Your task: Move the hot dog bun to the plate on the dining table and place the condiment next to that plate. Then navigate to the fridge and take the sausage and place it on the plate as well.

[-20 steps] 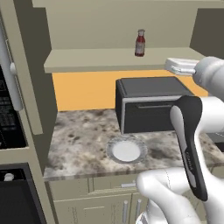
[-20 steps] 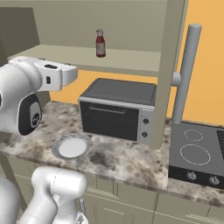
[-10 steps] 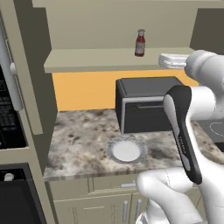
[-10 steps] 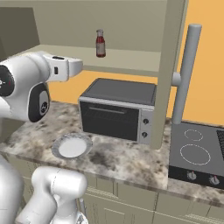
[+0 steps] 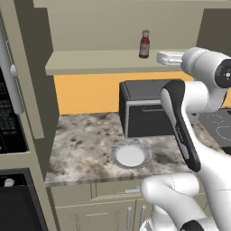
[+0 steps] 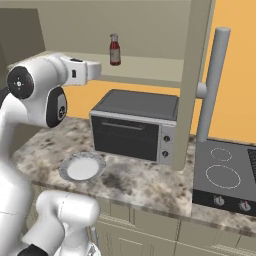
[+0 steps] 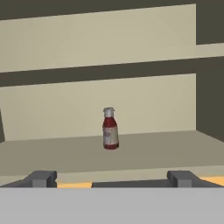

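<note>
From the left base camera, the ketchup bottle (image 5: 144,44) stands upright on the shelf (image 5: 90,61) above the toaster oven (image 5: 144,113); a plate (image 5: 130,155) lies on the counter (image 5: 81,149). From the right, the bottle sits beyond the raised hand. In the hand camera, the gripper (image 7: 111,178) is spread wide (nothing between its tips), bottle well ahead.

bottle (image 5: 144,44) on shelf (image 5: 99,61) | oven (image 6: 134,125) below on counter (image 6: 130,177) | plate (image 6: 81,167) before oven
</note>
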Robot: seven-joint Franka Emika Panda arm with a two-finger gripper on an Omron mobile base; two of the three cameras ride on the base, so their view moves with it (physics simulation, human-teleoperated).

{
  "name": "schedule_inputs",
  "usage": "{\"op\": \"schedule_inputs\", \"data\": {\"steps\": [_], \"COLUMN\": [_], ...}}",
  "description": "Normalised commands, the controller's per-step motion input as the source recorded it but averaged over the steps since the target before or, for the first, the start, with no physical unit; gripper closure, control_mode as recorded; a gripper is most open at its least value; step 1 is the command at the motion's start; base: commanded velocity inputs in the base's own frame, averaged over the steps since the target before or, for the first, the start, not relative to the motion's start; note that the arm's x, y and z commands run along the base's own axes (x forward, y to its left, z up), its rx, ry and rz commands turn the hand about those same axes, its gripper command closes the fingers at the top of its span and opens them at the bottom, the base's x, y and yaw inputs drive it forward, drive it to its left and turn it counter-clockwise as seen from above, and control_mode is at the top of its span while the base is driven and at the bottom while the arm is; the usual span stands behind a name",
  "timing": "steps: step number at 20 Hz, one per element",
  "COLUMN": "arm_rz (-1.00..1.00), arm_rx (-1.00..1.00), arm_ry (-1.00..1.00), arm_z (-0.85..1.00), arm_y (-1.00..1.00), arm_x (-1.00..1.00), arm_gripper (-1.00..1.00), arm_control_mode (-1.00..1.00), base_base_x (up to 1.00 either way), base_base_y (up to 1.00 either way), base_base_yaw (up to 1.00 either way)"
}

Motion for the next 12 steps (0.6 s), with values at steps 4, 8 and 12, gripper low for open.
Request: {"op": "schedule_inputs", "data": {"steps": [4, 8, 12], "arm_rz": [0.0, 0.0, 0.0], "arm_rx": [0.0, 0.0, 0.0], "arm_ry": [0.0, 0.0, 0.0], "arm_z": [0.0, 0.0, 0.0], "arm_y": [0.0, 0.0, 0.0], "arm_x": [0.36, 0.38, 0.41], "arm_gripper": [-1.0, -1.0, -1.0], "arm_control_mode": [-1.0, -1.0, -1.0], "base_base_x": [0.0, 0.0, 0.0], "base_base_y": [0.0, 0.0, 0.0], "base_base_yaw": [0.0, 0.0, 0.0]}}
